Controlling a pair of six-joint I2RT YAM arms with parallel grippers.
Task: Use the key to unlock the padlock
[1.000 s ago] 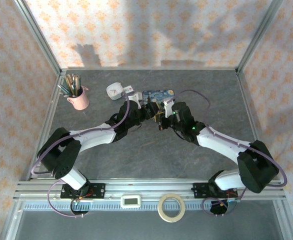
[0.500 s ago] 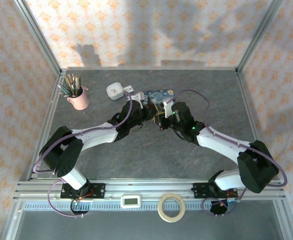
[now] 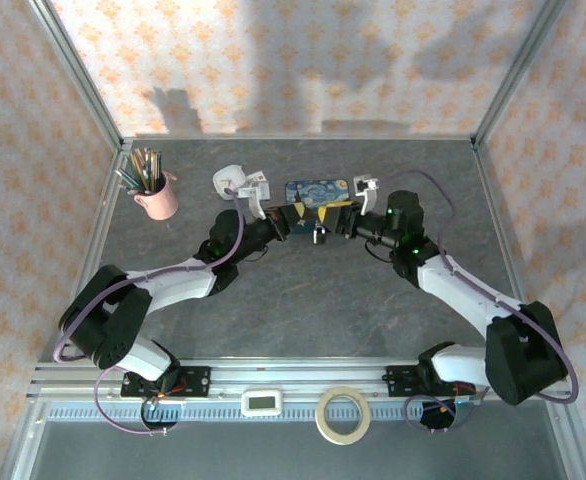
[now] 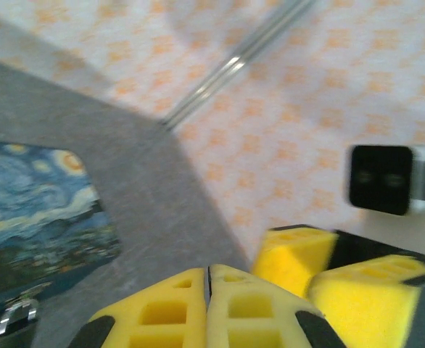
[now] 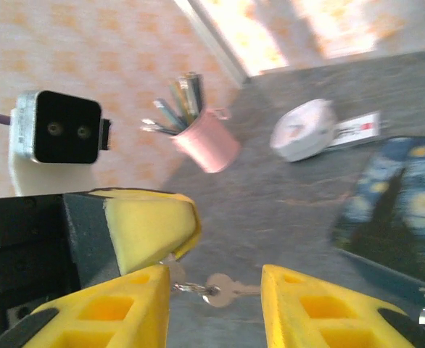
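Over the table's middle, my left gripper (image 3: 295, 222) and right gripper (image 3: 345, 222) face each other tip to tip. In the right wrist view the left gripper's yellow pads (image 5: 149, 226) are shut on one small silvery key head. From it, a ring carries a second key (image 5: 225, 290) that hangs in the gap of my open right gripper (image 5: 214, 275), touching neither finger. The left wrist view shows my left gripper (image 4: 209, 274) with its jaws pressed together. The tiny padlock (image 3: 316, 236) lies on the table just below the two grippers, in front of the blue tin (image 3: 316, 190).
A pink cup of pens (image 3: 156, 195) stands at the far left. A white round case (image 3: 230, 180) lies left of the tin. A tape roll (image 3: 343, 414) and a small white device (image 3: 265, 402) sit on the near rail. Frame posts stand at the far corners.
The left gripper has shut on the key while the right gripper has opened and let go. Both wrists have risen and drawn apart, near the tin.
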